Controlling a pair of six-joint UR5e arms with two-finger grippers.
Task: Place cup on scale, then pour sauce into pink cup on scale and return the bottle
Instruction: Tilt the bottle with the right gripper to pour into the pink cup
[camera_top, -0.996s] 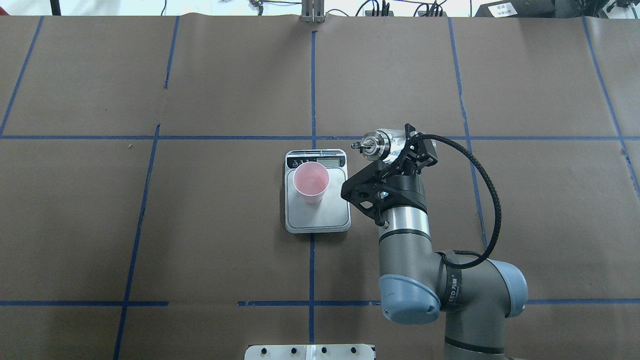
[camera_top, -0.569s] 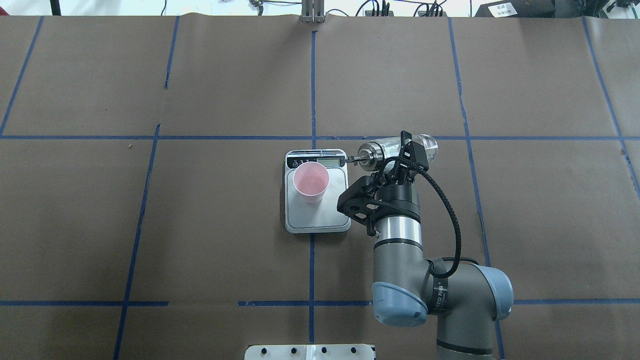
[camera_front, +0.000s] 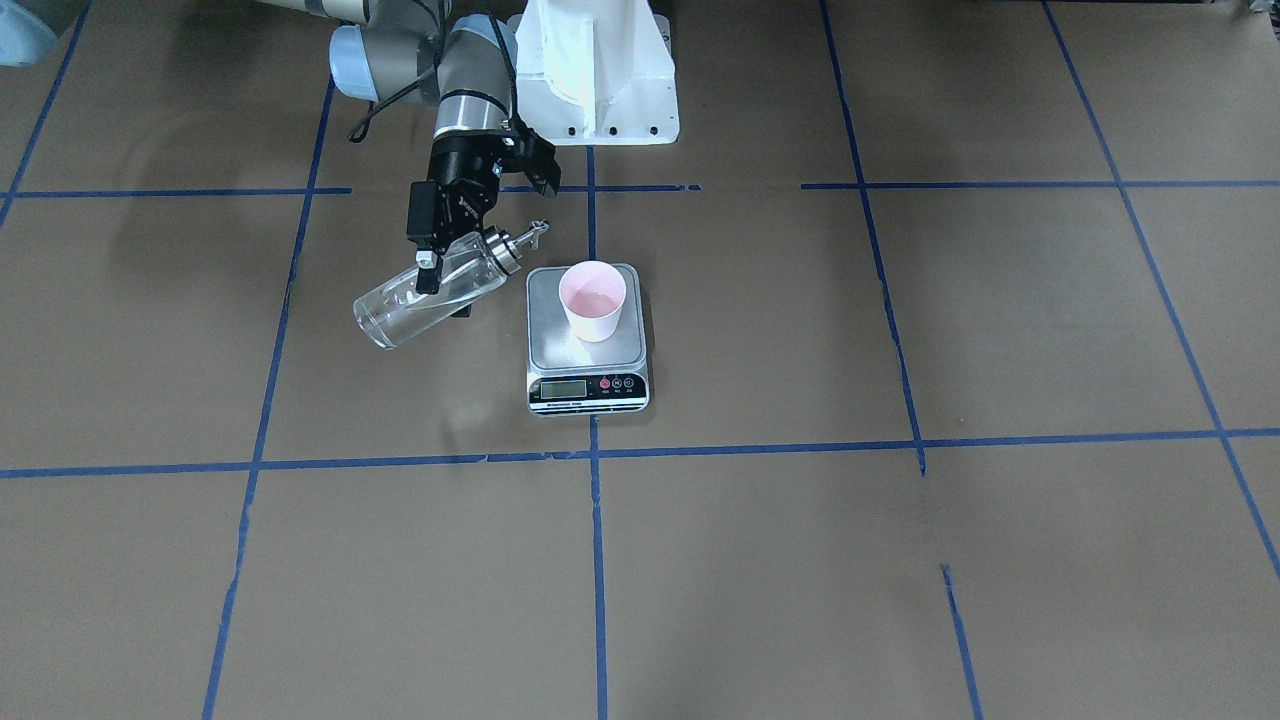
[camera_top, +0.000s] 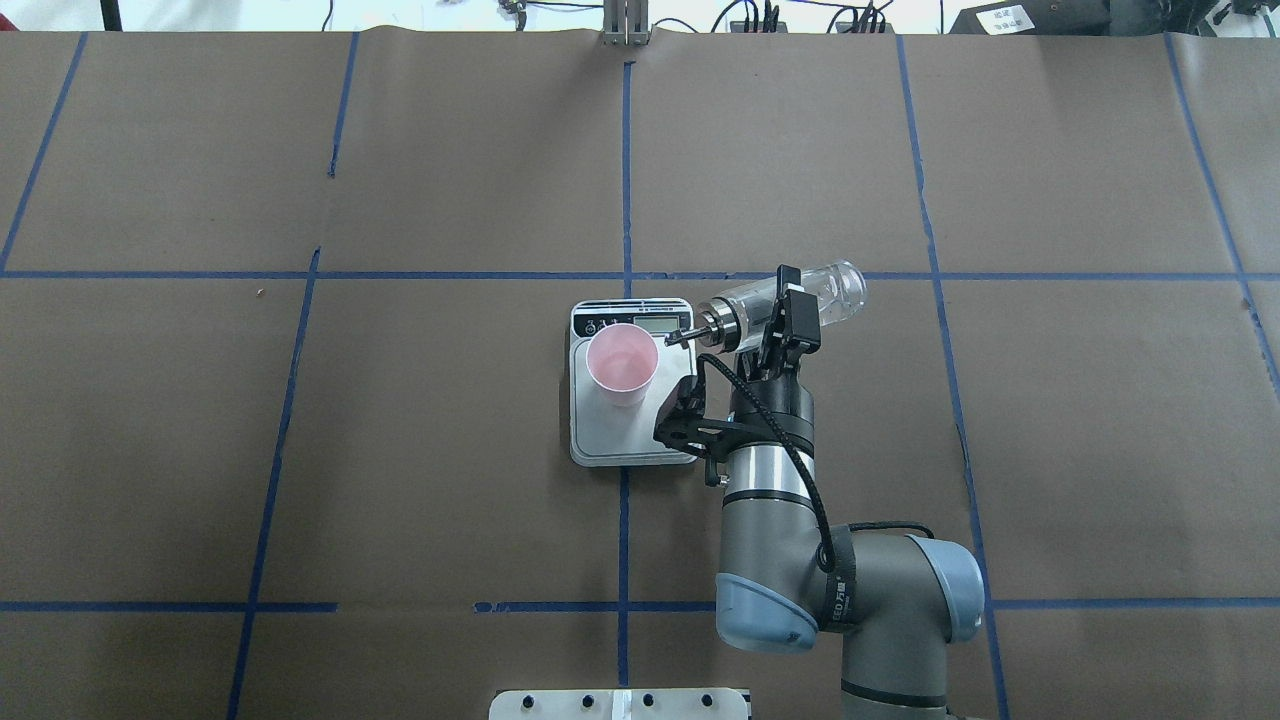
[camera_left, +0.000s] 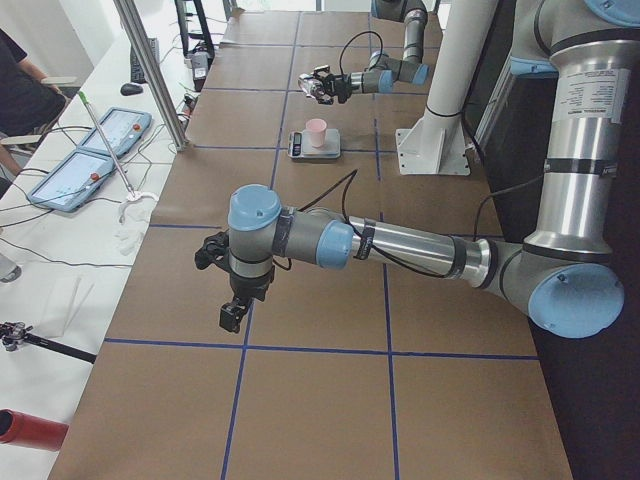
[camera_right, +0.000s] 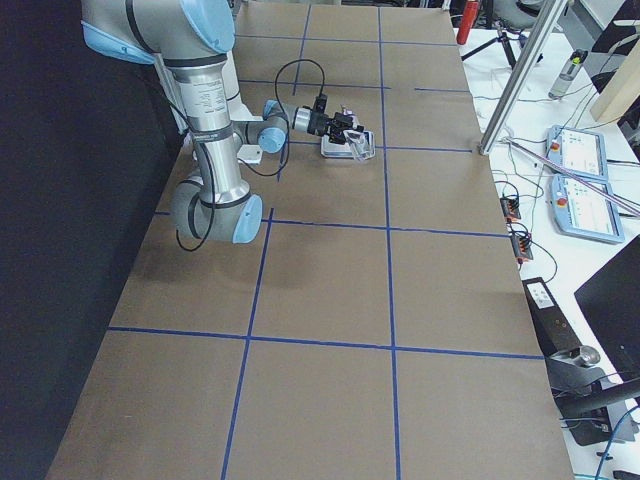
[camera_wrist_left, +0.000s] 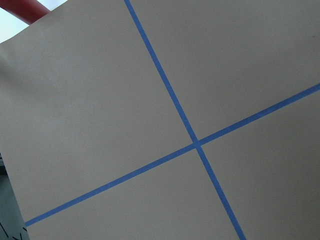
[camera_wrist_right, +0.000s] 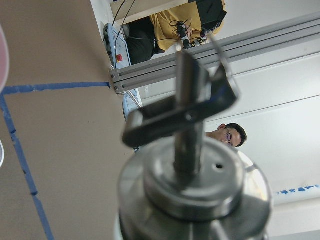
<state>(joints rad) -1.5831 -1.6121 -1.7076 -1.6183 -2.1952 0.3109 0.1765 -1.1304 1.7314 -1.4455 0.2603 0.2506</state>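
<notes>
Brown paper bench (camera_top: 400, 450), blue tape grid. Your right arm (camera_top: 770, 480) has dipped a little and rolled its wrist over the last second. The scale (camera_top: 640, 430) carries the pink cup (camera_top: 621, 363). The right pincer (camera_top: 785, 308) is clamped on the glass bottle (camera_top: 825, 288), now nearly level. Its spout (camera_top: 688, 337) is just beside the cup's rim, so pouring looks imminent. Left pincer (camera_left: 232, 315): empty; whether open or closed, I cannot tell.

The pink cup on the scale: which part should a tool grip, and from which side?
Probably the side wall, just under the rim. The cup stands upright on the scale and widens upward, so it should not slip down through a grip there. Come level from the robot's left: the bottle in the right tool crowds its right.
</notes>
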